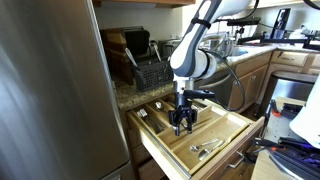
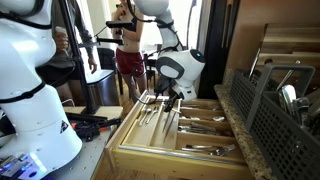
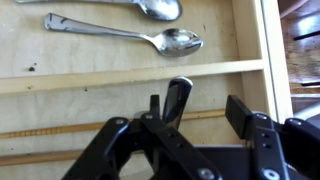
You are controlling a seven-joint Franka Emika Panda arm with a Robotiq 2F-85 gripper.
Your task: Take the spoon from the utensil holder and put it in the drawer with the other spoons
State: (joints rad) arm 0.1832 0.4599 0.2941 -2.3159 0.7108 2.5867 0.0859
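Observation:
My gripper (image 3: 210, 105) hangs over the open pale wooden drawer (image 1: 205, 160), just above a divider, in both exterior views (image 2: 168, 100). Its two dark fingers (image 3: 178, 98) stand apart and a dark knife handle shows between them. Two silvery spoons (image 3: 130, 34) lie side by side in the compartment beyond the fingertips; which one came from the holder I cannot tell. More silvery cutlery (image 2: 198, 126) lies in other compartments. The black grid-sided utensil holder (image 1: 152, 72) stands on the counter behind the drawer and is large in the foreground (image 2: 275, 115) of an exterior view.
A steel fridge door (image 1: 50, 90) flanks the drawer on one side. Brown cabinet doors (image 1: 255, 85) and a counter run along the other. A white robot body (image 2: 30, 90) and a standing person (image 2: 127, 50) are near the drawer's front.

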